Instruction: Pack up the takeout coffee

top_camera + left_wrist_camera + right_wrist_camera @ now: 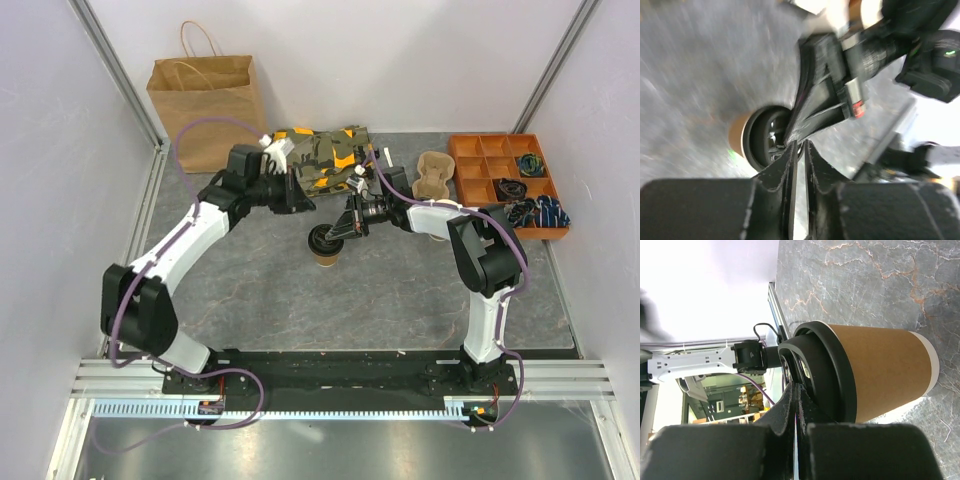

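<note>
- The coffee (326, 248) stands upright in the middle of the table (400, 290).
- The right gripper (795, 388) is closed, its tips against the coffee's black lid (812, 365).
- The left gripper (801, 144) is closed and empty, nearby.

Brown takeout coffee (880, 370), black lid (826, 375); green-orange camouflage cloth (322, 150); orange tray (470, 158)

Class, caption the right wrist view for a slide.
Shut right gripper at the black lid of the takeout coffee on the table.
</note>
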